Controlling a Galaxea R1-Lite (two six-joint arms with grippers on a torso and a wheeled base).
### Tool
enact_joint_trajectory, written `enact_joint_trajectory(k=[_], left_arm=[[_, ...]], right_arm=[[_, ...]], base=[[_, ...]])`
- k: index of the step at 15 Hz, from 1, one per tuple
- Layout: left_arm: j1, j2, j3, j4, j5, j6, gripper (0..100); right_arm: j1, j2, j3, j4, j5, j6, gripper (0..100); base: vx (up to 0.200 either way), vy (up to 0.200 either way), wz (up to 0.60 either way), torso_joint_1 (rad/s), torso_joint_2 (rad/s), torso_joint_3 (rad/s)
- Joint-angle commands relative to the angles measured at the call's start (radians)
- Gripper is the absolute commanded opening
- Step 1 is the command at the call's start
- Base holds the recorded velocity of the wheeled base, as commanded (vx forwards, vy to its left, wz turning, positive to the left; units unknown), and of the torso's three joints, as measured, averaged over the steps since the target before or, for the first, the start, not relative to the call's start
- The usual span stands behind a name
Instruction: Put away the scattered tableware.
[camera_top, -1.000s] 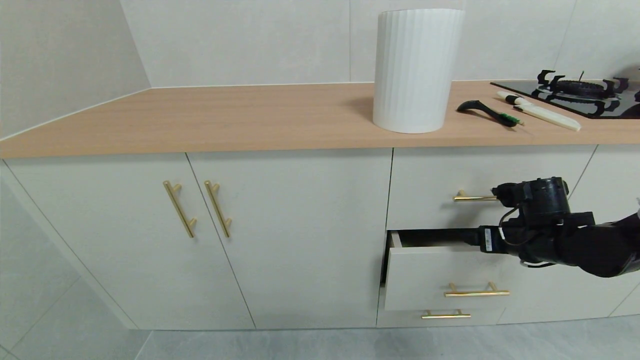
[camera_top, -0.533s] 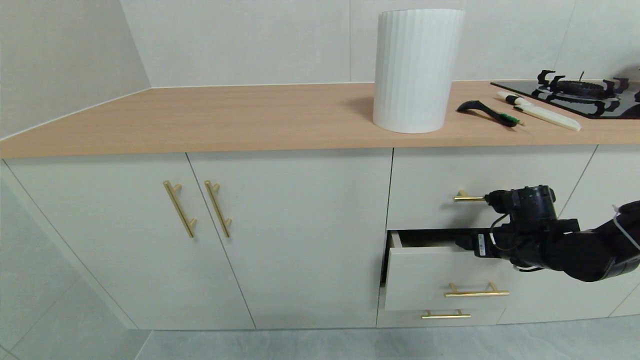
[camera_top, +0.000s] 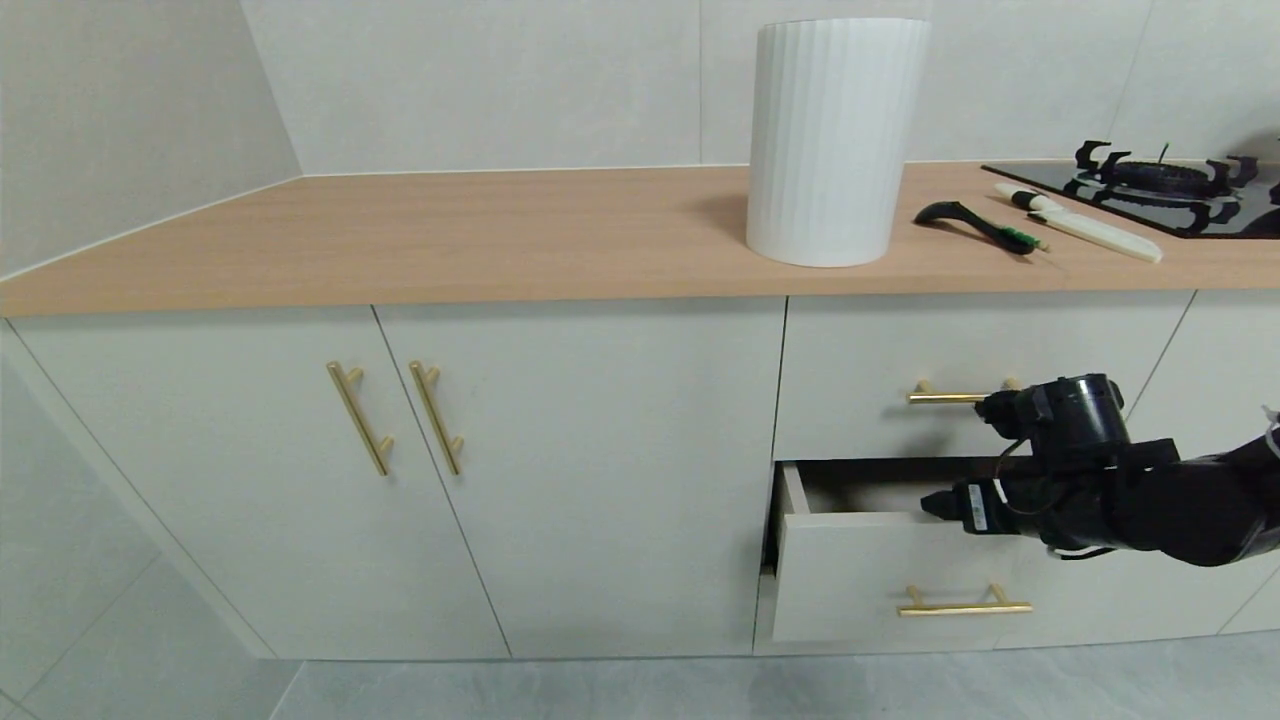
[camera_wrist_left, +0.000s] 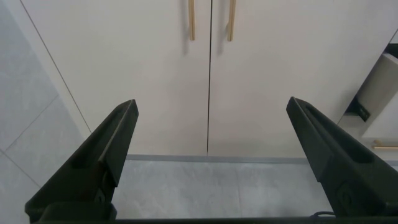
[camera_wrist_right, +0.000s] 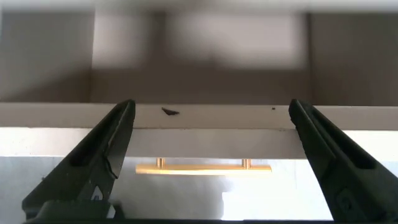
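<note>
The right gripper (camera_top: 928, 503) is held at the top edge of the partly open drawer (camera_top: 860, 570), fingers spread wide. The left gripper (camera_wrist_left: 211, 112) is also spread, faced toward the doors (camera_wrist_left: 267, 81). A spoon (camera_top: 975, 225) and a knife (camera_top: 1085, 232) are seen lying on the counter (camera_top: 450, 230) beside the stove (camera_top: 1150, 190).

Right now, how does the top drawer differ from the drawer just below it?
The top drawer is shut flush with the cabinet; the lower drawer is pulled out, its inside partly showing. The right gripper, open, is at the lower drawer's upper edge, below the top drawer. Both have pale fronts and horizontal gold handles.
</note>
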Motion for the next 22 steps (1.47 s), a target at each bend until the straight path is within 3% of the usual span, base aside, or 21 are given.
enact_joint_trajectory(k=[1,2,6,8,11,22], left_arm=[[0.0,0.001,0.0,0.0,0.001,0.0,100],[0.0,0.001,0.0,0.0,0.001,0.0,100],[0.0,0.001,0.0,0.0,0.001,0.0,100],[0.0,0.001,0.0,0.0,0.001,0.0,100],[0.0,0.001,0.0,0.0,0.001,0.0,100],[0.0,0.001,0.0,0.0,0.001,0.0,100]], right_arm=[[0.001,-0.085,-0.033,0.121,0.018,0.002,100],[0.001,-0.092,-0.038,0.141,0.021,0.0,100],[0.014,-0.197,-0.193,0.709,0.027,-0.003,100],[0.025,-0.236,-0.23,0.893,0.028,-0.069,100],[0.036,-0.291,-0.236,0.971,0.042,-0.1,100],[0.097,-0.239,-0.236,1.032,0.042,-0.113,100]], base=[[0.0,0.0,0.0,0.0,0.0,0.0],[0.0,0.0,0.0,0.0,0.0,0.0],[0.0,0.0,0.0,0.0,0.0,0.0],[0.0,0.0,0.0,0.0,0.0,0.0],[0.0,0.0,0.0,0.0,0.0,0.0],[0.0,0.0,0.0,0.0,0.0,0.0]])
